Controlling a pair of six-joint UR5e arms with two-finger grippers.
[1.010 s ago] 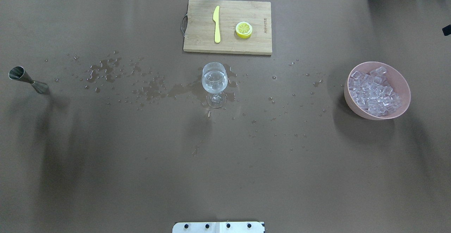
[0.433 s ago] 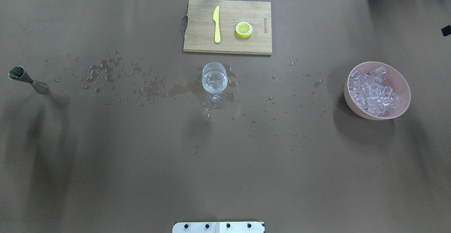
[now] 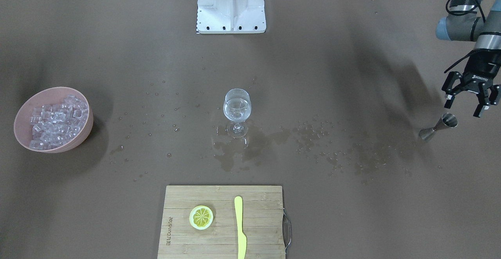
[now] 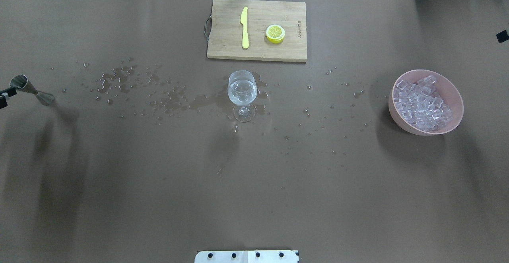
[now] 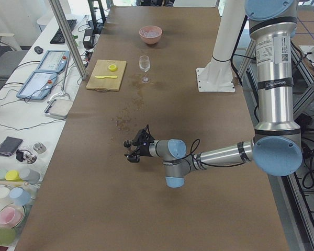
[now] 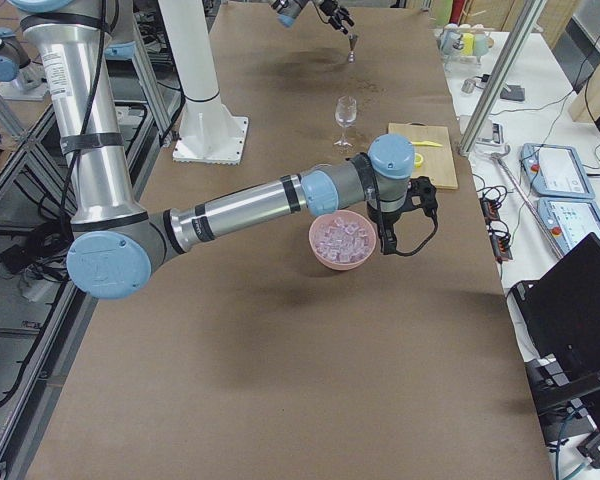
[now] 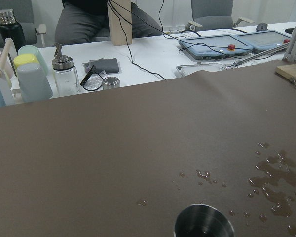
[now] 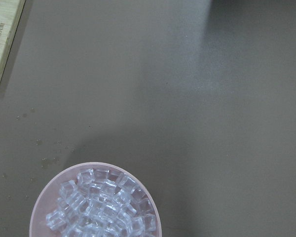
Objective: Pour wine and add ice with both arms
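Note:
A wine glass (image 4: pixel 241 92) stands mid-table with a little clear wine in its bowl; it also shows in the front view (image 3: pixel 236 108). Ice cubes (image 4: pixel 421 104) fill a pink bowl (image 4: pixel 397 116) at the right. A steel jigger (image 4: pixel 30 89) stands at the far left. My left gripper (image 3: pixel 463 109) is open and empty, hanging just beside and above the jigger (image 3: pixel 438 126), whose mouth shows at the bottom of the left wrist view (image 7: pixel 203 223). Only a black sliver of my right gripper (image 4: pixel 502 36) shows at the right edge, beyond the bowl; whether it is open or shut does not show. The right wrist view looks down on the ice (image 8: pixel 101 210).
A wooden cutting board (image 4: pixel 278 54) with a yellow knife (image 4: pixel 244 26) and a lemon slice (image 4: pixel 275 33) lies at the far edge. Spilled drops and puddles (image 4: pixel 123 80) spread across the table around the glass. The white base block (image 4: pixel 246 256) sits at the near edge.
A tip of my left gripper has come into the overhead view at the left edge, next to the jigger. The sliver of the right gripper has shifted slightly.

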